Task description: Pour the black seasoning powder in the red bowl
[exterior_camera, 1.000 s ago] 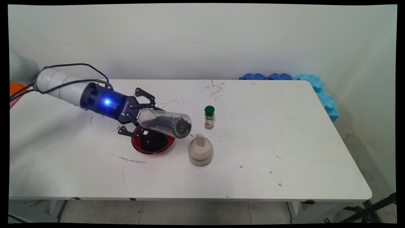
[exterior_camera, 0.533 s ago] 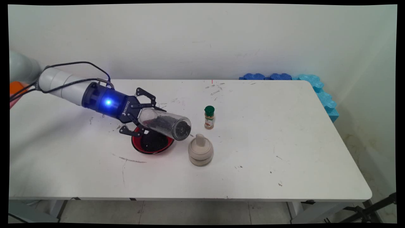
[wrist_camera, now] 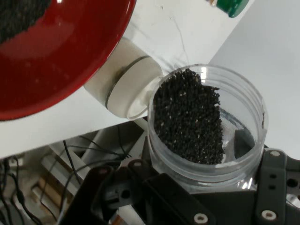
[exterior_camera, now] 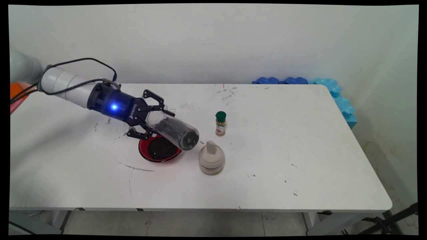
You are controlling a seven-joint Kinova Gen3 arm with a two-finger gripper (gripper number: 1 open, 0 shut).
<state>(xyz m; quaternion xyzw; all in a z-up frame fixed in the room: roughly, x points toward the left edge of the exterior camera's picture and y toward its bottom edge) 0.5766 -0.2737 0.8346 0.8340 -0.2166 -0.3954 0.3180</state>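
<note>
My gripper [exterior_camera: 159,122] is shut on the mouth end of a clear plastic jar [exterior_camera: 175,130] that holds black grains. The jar lies tilted, its closed base pointing down and to the right, just above the right rim of a red bowl [exterior_camera: 142,153]. A heap of the same black grains [exterior_camera: 161,149] lies in the bowl. In the hand view the jar [wrist_camera: 243,108] fills the middle, its grains [wrist_camera: 187,122] piled against the lower side and seen through the mouth. The red bowl [wrist_camera: 56,61] sits at upper left there.
A beige lidded container [exterior_camera: 211,158] stands just right of the bowl, close by the jar's base. A small spice bottle with a green cap [exterior_camera: 220,124] stands behind it. Blue foam pieces [exterior_camera: 343,103] line the table's back right corner. An orange object [exterior_camera: 16,91] shows at the left edge.
The jar has tipped more steeply, its base dropping. The grains inside have slid toward the base, and the hand has stayed at about the same height.
</note>
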